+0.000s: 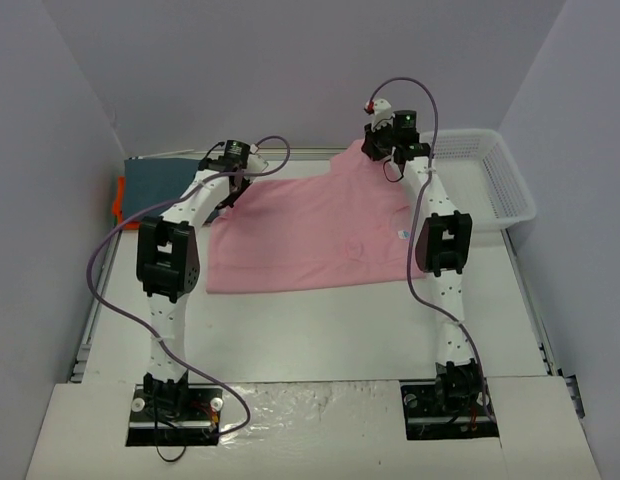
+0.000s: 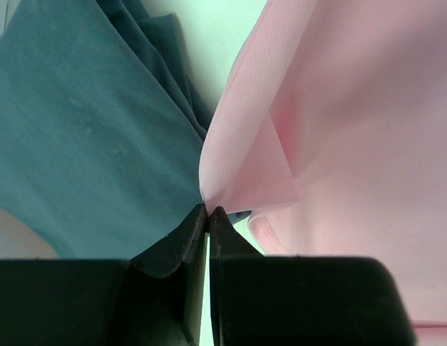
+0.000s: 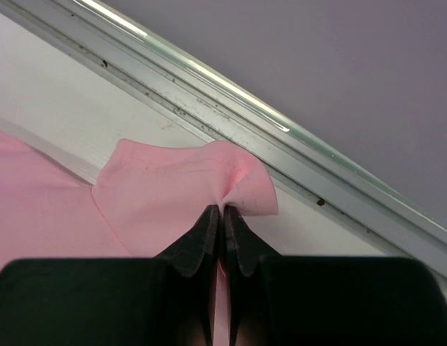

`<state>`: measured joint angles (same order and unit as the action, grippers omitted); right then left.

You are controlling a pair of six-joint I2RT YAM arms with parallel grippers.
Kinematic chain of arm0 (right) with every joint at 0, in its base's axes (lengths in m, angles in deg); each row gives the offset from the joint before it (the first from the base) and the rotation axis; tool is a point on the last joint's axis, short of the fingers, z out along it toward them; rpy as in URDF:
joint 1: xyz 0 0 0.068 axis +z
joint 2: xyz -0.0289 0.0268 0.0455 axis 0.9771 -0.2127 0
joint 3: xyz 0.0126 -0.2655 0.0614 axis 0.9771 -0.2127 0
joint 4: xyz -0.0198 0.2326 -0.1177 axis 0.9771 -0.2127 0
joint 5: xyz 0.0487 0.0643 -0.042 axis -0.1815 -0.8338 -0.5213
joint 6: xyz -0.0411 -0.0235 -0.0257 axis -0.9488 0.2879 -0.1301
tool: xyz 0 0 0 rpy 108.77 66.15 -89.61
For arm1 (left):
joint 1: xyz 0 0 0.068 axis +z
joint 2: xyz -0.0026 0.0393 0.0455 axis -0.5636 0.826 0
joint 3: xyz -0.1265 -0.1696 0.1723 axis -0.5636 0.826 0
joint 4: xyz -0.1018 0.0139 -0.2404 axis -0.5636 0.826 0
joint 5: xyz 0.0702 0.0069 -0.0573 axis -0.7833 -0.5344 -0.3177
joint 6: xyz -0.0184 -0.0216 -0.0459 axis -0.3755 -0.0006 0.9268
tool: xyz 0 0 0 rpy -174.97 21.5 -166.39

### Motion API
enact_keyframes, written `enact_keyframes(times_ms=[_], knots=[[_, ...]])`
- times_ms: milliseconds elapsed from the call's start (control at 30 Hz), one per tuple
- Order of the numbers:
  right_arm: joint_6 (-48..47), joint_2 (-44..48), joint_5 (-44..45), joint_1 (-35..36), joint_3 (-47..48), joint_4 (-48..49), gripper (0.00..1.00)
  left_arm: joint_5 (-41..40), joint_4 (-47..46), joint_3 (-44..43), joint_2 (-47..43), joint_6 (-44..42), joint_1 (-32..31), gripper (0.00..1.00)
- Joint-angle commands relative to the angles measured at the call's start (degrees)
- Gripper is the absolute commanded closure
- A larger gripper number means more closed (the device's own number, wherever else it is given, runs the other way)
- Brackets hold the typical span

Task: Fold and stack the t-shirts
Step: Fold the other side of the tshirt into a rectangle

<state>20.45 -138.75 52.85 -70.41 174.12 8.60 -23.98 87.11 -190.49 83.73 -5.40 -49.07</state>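
Note:
A light pink t-shirt [image 1: 310, 230] lies spread across the middle of the table. My left gripper [image 1: 230, 195] is shut on its far left corner; the left wrist view has the pink cloth [image 2: 339, 122] pinched at the fingertips [image 2: 208, 211]. My right gripper [image 1: 382, 150] is shut on a raised far right part of the pink shirt; its wrist view shows the cloth [image 3: 173, 187] bunched between the tips [image 3: 223, 209]. A dark slate blue-grey t-shirt [image 1: 155, 180] lies folded at the far left, also in the left wrist view [image 2: 79, 130]. An orange t-shirt [image 1: 117, 203] peeks out under it.
A white mesh basket [image 1: 485, 185] stands at the far right of the table. Grey walls close in the back and sides. A metal rail [image 3: 295, 144] runs along the table's far edge, close beyond the right gripper.

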Motion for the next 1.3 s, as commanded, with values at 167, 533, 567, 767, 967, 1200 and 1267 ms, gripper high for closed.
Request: enact_keyframes(times_ms=[167,533,567,767,967,1200,1267], knots=[[-2.38,9.89,1.14,0.34,-6.23,-1.44,1.00,0.89,-0.85,2.37,-6.60,0.71,0.97,0.98],[-2.73,20.70,-3.00,-3.00,-21.00,-2.76,1.00,2.56,-2.51,8.43,-11.78,0.71,1.49,0.98],[-2.64,21.33,-3.26,-3.18,-21.97,-2.76,1.00,2.74,-2.78,8.96,-12.14,0.63,1.58,0.98],[-2.99,26.25,-3.87,-4.23,-28.65,-2.85,1.00,3.88,-2.78,10.20,-13.46,0.36,1.67,0.98],[-3.43,30.29,-5.01,-4.76,-34.01,-3.20,1.00,4.67,-3.13,12.04,-15.39,-0.60,1.67,0.98],[-3.78,35.38,-6.07,-5.03,-41.39,-3.55,1.00,6.43,-4.45,17.57,-18.82,-1.66,1.67,0.98],[-3.96,36.44,-6.16,-5.11,-44.20,-3.46,1.00,7.57,-4.89,19.50,-19.87,-1.92,1.76,0.98]])
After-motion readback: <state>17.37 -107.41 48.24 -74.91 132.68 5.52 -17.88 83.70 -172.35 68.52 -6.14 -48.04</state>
